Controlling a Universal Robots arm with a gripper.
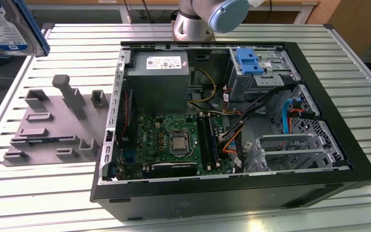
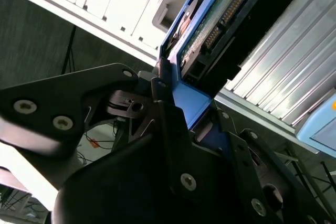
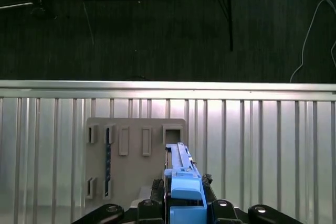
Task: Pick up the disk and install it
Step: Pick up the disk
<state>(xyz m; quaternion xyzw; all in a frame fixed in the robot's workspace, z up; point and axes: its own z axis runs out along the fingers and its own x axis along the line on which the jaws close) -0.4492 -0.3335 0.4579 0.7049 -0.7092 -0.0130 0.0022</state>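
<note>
Disk hangs clear of the table near the grey fixture block, with the gripper clenched on its blue bracket. It looks stiff, dense and shock-sensitive, so the plastic frame seems the sensible hold.

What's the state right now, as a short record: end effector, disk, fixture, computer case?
end effector: shut on the blue bracket of the disk
disk: held in the air above the fixture block, label visible in the exterior view
fixture block: grey, on the slatted table, at the exterior view's left of the computer case
computer case: lying open, motherboard exposed
install: disk not yet in the case
</note>
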